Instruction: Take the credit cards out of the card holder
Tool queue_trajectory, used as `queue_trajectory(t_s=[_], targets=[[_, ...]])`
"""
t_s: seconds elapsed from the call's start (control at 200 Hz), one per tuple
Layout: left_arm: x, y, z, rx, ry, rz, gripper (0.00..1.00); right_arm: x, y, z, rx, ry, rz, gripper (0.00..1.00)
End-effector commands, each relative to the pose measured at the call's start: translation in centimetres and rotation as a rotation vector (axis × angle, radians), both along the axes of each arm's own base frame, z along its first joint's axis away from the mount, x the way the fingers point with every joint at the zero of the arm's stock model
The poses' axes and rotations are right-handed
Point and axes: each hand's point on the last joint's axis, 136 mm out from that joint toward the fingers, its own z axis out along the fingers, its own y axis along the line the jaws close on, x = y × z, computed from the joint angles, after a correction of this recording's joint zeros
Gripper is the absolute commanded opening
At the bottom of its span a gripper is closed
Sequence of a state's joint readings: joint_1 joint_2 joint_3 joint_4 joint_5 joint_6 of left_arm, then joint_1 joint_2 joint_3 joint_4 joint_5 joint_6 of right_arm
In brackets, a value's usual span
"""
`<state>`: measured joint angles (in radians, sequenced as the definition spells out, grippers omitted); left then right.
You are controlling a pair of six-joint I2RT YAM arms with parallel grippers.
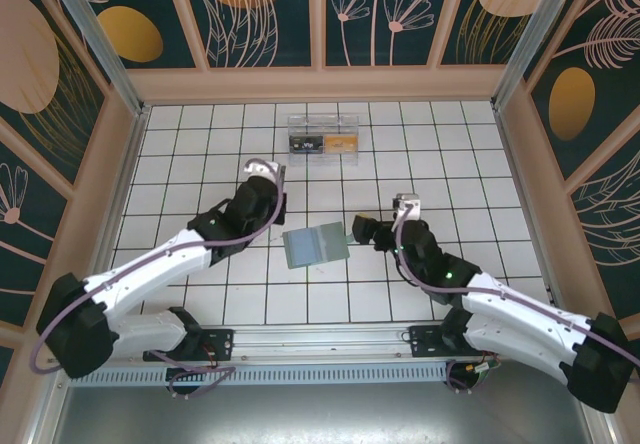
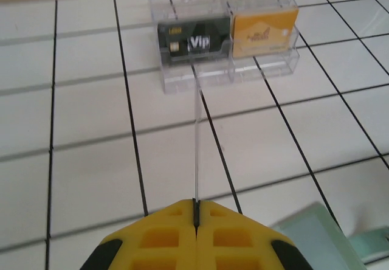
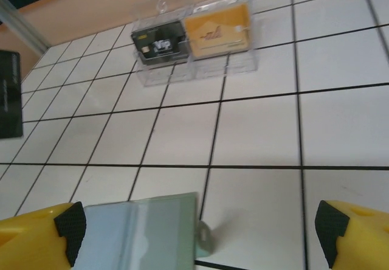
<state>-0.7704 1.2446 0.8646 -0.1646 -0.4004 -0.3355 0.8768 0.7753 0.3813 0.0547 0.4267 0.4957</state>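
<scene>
- Worktop (image 1: 180, 164): white tiles with dark grout, panelled walls around it.
- Holder (image 1: 315, 245) lies open and flat near the middle of the worktop, blue-grey inside facing up and slightly skewed to the grout lines.
- Box (image 1: 322, 141), clear plastic, stands at the far side, well apart from the holder.
- Black card (image 1: 305, 145) stands in the box's left compartment and the gold card (image 1: 343, 144) in the right one, side by side.
- From my left wrist camera the black card (image 2: 194, 42) reads "Vip" and the gold card (image 2: 264, 31) is beside it.
- Left pincer (image 1: 264, 174) sits to the left of the holder and a little farther out, aimed at the box.
- Left pincer (image 2: 196, 212) is clenched, its yellow tips meeting at a seam.
- A thin pale line rises from that seam toward the box; I cannot tell what it is.
- A corner of the holder (image 2: 316, 233) shows at the lower right of that view.
- Right pincer (image 1: 358, 232) is just beside the holder's right edge.
- Right pincer (image 3: 200, 230) is released, fingers spread wide.
- The holder (image 3: 140, 233) lies well below those fingers, not between them.
- Neither pad touches the holder.
- The right wrist view also shows the black card (image 3: 159, 44) and gold card (image 3: 216, 31) upright in the box.
</scene>
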Motion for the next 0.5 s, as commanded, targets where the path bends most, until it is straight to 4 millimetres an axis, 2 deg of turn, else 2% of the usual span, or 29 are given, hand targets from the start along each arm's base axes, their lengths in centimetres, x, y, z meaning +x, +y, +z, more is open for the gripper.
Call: queue_trajectory(t_s=[0.0,0.08,0.14,0.16,0.295,0.415,0.495], targets=[[2.6,-0.3,1.5,0.239,-0.120,-0.067,0.00,0.5,-2.1,0.6,0.027,-0.061,-0.102,0.99],[4.0,-0.8,1.2,0.367,-0.162,-0.102,0.00,0.4,-2.9,0.7,0.040,-0.073,-0.129,0.99],[4.8,-1.0,0.1,0.474,-0.176,-0.134,0.00,0.3,-3.3,0.9,0.046,-0.084,-0.139,0.99],[5.4,-1.5,0.9,0.493,-0.200,-0.141,0.00,0.3,-3.4,0.9,0.047,-0.087,-0.141,0.99],[7.3,-3.3,-0.8,0.691,-0.215,-0.283,0.00,0.0,-4.1,0.9,0.041,-0.099,-0.155,0.99],[8.7,-4.7,-1.6,0.796,-0.235,-0.413,0.00,-0.3,-4.4,0.8,0.056,-0.110,-0.153,0.99],[9.9,-4.7,-2.0,0.849,-0.245,-0.462,0.00,-0.4,-4.5,0.6,0.057,-0.111,-0.150,0.99]])
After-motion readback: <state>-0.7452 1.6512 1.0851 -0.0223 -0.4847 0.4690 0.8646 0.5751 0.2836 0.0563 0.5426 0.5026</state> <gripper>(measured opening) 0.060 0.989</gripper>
